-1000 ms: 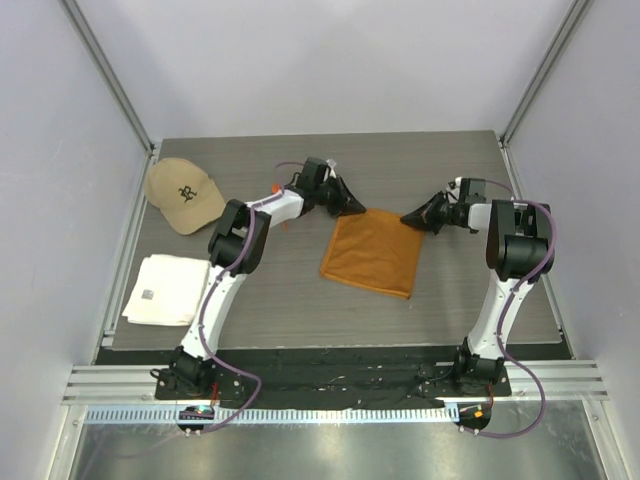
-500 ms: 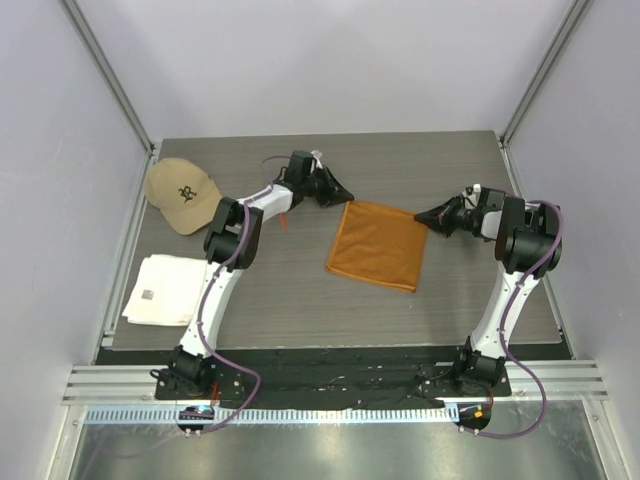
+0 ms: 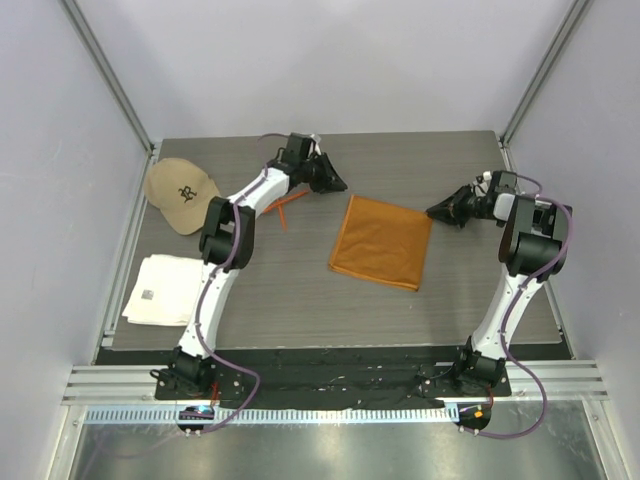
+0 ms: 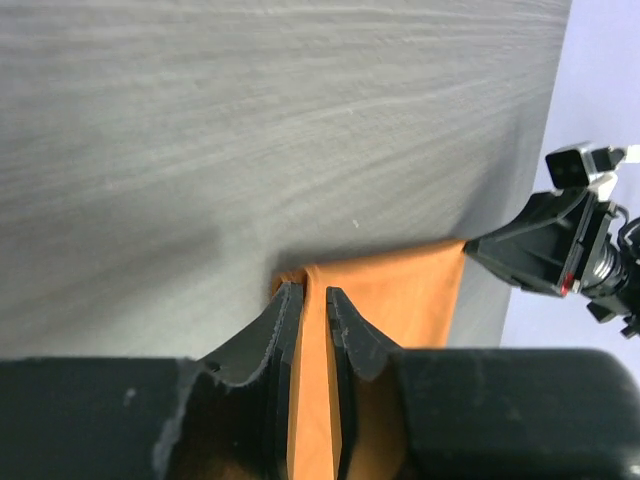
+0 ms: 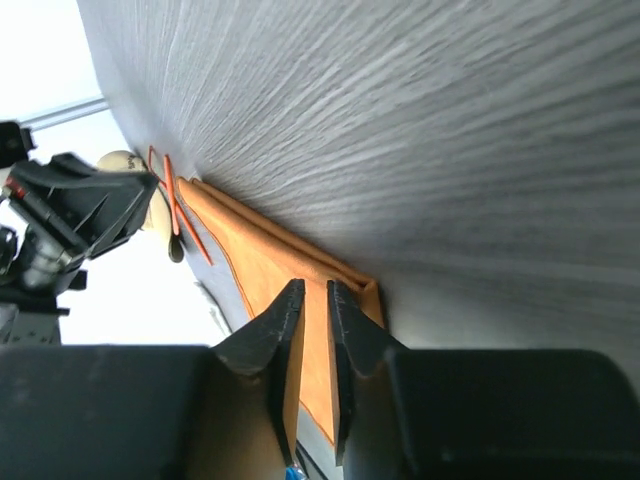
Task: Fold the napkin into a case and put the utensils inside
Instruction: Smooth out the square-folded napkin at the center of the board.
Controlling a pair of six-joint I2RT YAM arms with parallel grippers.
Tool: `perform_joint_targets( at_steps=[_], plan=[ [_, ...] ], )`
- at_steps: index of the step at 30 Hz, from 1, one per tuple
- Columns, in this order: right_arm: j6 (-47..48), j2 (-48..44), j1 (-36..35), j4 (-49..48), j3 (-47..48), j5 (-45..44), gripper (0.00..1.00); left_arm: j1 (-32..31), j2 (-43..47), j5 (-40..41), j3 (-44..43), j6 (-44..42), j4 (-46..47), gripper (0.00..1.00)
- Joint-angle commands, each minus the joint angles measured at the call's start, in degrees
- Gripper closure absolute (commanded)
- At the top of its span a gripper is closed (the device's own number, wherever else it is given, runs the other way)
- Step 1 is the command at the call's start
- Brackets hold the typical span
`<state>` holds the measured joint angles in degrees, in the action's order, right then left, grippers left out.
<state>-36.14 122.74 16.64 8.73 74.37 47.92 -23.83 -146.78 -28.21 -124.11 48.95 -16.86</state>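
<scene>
The folded rust-orange napkin [image 3: 380,243] lay flat between the arms. The left gripper [image 3: 341,185] and right gripper [image 3: 431,211] hung just off its far corners, jaws narrowly parted, holding nothing. Two orange utensils [image 3: 283,207] lay beside the left arm; a tan cap [image 3: 183,193] and white towel [image 3: 165,290] sat farther left.

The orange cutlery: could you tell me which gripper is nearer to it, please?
Left. The left gripper is just beside the cutlery; the right gripper sits across the napkin from it.

The right tool [image 5: 314,292] (jaws narrowly parted) points at a corner of the napkin [image 5: 262,262].
</scene>
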Motion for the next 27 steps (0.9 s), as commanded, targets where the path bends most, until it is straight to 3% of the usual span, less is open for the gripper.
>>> perform_joint_targets(
  at_steps=[1, 9, 18, 27],
  plan=[
    [5.2, -5.49, 0.23, 9.11, 4.03, -2.04, 0.77, -1.82, 9.83, -0.36, 4.82, -0.79, 0.07, 0.81],
    [4.76, -3.65, 0.06, 8.76, 4.56, -0.02, 0.78, -6.57, 10.82, -3.52, 12.05, 5.36, 5.79, 0.89],
    [5.55, -1.28, 0.14, 7.79, 2.45, -0.37, 0.83, -6.93, 10.64, -3.17, 15.21, 4.14, 4.83, 0.9],
    [9.94, 3.64, 0.06, 11.74, 8.32, -5.37, 0.85, -9.47, 14.85, 3.75, 14.25, -12.73, -11.68, 0.89]
  ],
)
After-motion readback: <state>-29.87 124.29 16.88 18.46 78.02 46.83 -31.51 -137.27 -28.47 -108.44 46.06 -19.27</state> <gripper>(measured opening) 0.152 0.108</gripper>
